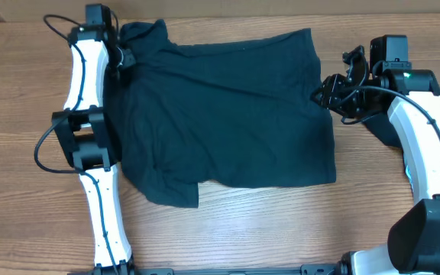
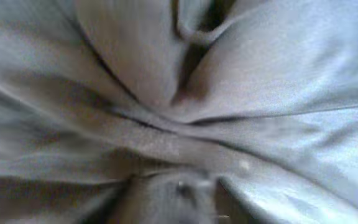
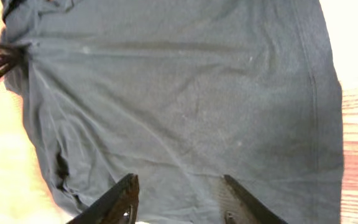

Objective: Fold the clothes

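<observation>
The right gripper (image 3: 179, 179) has its two fingers (image 3: 124, 200) apart. Nothing is held between them. Flat dark cloth lies well below them. From above, this gripper (image 1: 329, 93) sits at the right edge of the shirt (image 1: 228, 114), about the middle of that edge.

The left gripper (image 1: 122, 59) is at the far left corner of the shirt, next to a sleeve (image 1: 145, 32). Its own camera is so close that it shows only bunched cloth, with folds running to one spot. I cannot tell if its fingers are together or apart. I also cannot tell if they pinch the cloth.

The shirt lies spread out on the table (image 1: 281, 229). It is mostly flat, with some soft wrinkles, and no letters show. Another sleeve pokes out at the near left. A dark patch (image 1: 380, 131) lies under the right arm, apart from the shirt. It may be more clothes, but I cannot be sure.

I think the shirt is laid out and the first fold is not yet made. The left gripper may be opening and moving on, and the right one hovers by the edge.

Next, the right gripper likely needs to dip down and close on the edge of the cloth. The left one needs a firm pinch too. Then both should lift and move together, so the cloth folds over and does not drag or bunch up.
</observation>
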`<control>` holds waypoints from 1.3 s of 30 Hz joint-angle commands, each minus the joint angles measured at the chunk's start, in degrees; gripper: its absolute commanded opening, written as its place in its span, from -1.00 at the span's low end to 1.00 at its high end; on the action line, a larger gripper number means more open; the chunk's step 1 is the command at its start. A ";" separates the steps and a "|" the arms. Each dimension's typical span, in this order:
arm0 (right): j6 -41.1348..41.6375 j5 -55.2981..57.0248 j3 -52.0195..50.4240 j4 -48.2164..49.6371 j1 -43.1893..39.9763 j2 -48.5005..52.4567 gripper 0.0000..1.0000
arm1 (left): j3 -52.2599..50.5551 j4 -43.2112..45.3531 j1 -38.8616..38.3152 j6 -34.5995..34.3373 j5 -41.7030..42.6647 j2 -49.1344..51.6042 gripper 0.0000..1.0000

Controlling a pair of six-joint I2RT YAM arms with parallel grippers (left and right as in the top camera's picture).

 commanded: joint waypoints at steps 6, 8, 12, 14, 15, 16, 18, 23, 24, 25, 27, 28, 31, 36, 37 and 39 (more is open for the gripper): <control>-3.54 -0.94 0.07 -0.98 0.00 -3.91 0.02 | 34.07 -29.51 -0.59 6.19 -7.89 -14.51 0.37; -4.52 -0.76 0.07 -1.16 0.00 -9.75 0.09 | 34.05 -33.29 -1.44 5.90 -10.49 -21.00 0.31; -0.24 6.38 0.04 -6.36 0.00 -24.35 0.26 | 22.64 -33.31 -4.11 7.10 -9.84 -41.18 0.39; 3.32 6.60 0.04 -11.43 0.00 -27.26 0.40 | 6.67 -33.29 -6.36 7.65 -9.07 -51.45 0.44; 3.28 6.64 0.04 -13.40 0.00 -27.39 0.41 | -4.35 -33.29 -7.54 6.47 -8.02 -56.57 0.43; 3.28 6.64 0.02 -14.64 0.00 -27.21 0.41 | -13.73 -33.29 -8.22 3.10 -6.78 -60.28 0.40; 3.06 6.64 -0.02 -15.32 0.00 -26.49 0.41 | -34.40 -33.20 -9.31 -2.51 -3.23 -66.01 0.30; 3.04 6.64 -0.02 -15.10 0.00 -24.33 0.41 | -77.61 -15.89 -17.55 -7.98 10.67 -68.52 0.31; 2.99 6.64 -0.02 -15.21 0.00 -23.91 0.41 | -84.39 -10.67 -20.37 -10.29 11.39 -68.37 0.33; 2.78 6.64 -0.02 -15.34 0.00 -23.58 0.41 | -90.51 -5.11 -22.82 -13.73 11.58 -67.89 0.39; 2.60 6.64 -0.13 -15.30 0.00 -23.50 0.41 | -98.66 3.96 -25.35 -17.27 10.73 -66.38 0.53; 2.60 6.67 -0.13 -15.28 0.00 -23.50 0.41 | -101.31 7.52 -25.33 -19.21 10.97 -65.55 0.54; 2.60 6.64 -0.15 -15.39 0.00 -23.50 0.41 | -104.83 19.04 -25.27 -20.92 9.86 -61.99 0.45; 2.08 6.82 -0.15 -17.33 0.00 -23.50 0.41 | -104.74 27.63 -25.27 -21.86 5.70 -58.55 0.23; 1.46 6.86 -0.15 -17.40 0.00 -23.50 0.40 | -104.39 27.17 -25.24 -21.66 5.66 -58.55 0.08; 1.51 7.87 -0.15 -17.79 0.00 -23.50 0.40 | -103.69 20.22 -25.27 -21.68 5.84 -58.58 -0.67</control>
